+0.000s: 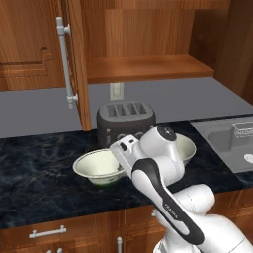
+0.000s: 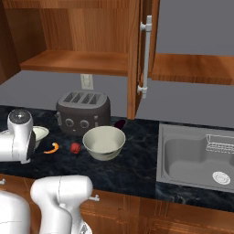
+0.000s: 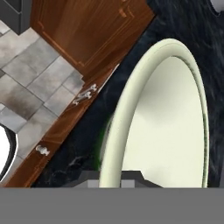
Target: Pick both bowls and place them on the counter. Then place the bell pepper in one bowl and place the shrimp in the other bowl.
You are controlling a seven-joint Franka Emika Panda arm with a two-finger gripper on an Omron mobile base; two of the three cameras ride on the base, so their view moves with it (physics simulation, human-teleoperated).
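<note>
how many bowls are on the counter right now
2. The deeper bowl sits on the counter before the toaster; the shallower bowl sits left of it, partly hidden by the arm.

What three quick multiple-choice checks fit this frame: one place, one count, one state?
1. Where is the bell pepper?
A. In the sink
B. On the counter, between the shrimp and the deeper bowl
C. Inside the deeper bowl

2. How many bowls are out?
A. One
B. Two
C. Three

3. What is the gripper doing?
A. Open above the shrimp
B. Shut on nothing
C. Shut on the rim of the wider bowl

Answers:
1 B: in the right base view the red lump lies on the black top, with the shrimp to its left and the deeper bowl to its right.
2 B: both base views show two cream bowls.
3 C: the hand view shows the rim between the fingertips.
</note>
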